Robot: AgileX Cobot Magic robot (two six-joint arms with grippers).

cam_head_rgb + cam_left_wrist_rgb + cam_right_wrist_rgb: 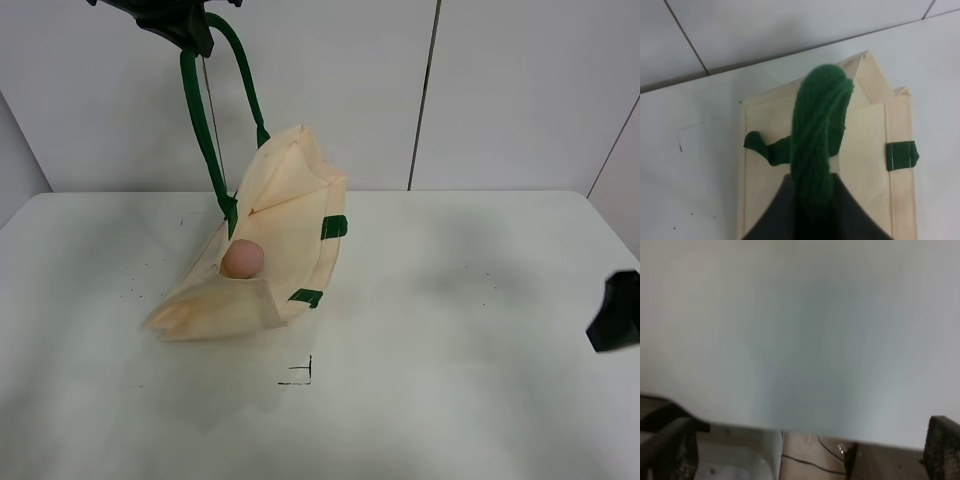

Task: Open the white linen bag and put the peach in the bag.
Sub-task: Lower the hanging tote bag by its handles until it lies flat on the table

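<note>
The white linen bag (pixel 290 235) is lifted by one dark green strap handle (pixel 200 120), its lower end still resting on the table (pixel 450 330). The bag's mouth gapes open, and the pinkish peach (pixel 241 259) sits inside the opening. My left gripper (pixel 183 28) is high at the top of the view, shut on the handle. In the left wrist view the green handle (pixel 817 135) runs up from between the dark fingers (pixel 775 220), with the bag (pixel 867 145) below; the peach is hidden there. My right gripper (pixel 614 312) is open and empty at the table's right edge.
Green tabs (pixel 334 227) mark the bag's side. A small black corner mark (pixel 300 375) is drawn on the table in front of the bag. The right wrist view shows blurred table surface (pixel 800 330), its near edge, and floor with cables beyond.
</note>
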